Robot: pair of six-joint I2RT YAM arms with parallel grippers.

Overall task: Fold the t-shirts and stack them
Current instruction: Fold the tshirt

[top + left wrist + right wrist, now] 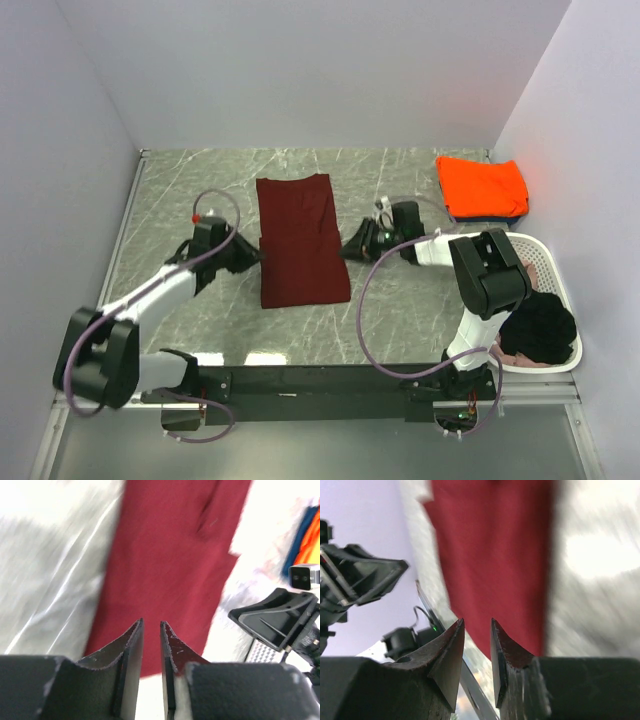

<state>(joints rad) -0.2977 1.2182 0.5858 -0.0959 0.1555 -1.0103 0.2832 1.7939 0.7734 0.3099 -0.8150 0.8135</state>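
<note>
A dark maroon t-shirt lies flat on the marble table as a long folded rectangle. My left gripper sits low at the shirt's left edge and my right gripper at its right edge, the two facing each other across the cloth. In the left wrist view the left gripper is slightly open with nothing between its fingers, and the maroon shirt lies just ahead. The right gripper is also slightly open and holds nothing, with the maroon shirt ahead of it.
A folded bright orange t-shirt rests on a dark blue one at the back right. A white perforated basket at the right edge holds a black t-shirt with a pale pink bit beneath it. Walls enclose the table on three sides.
</note>
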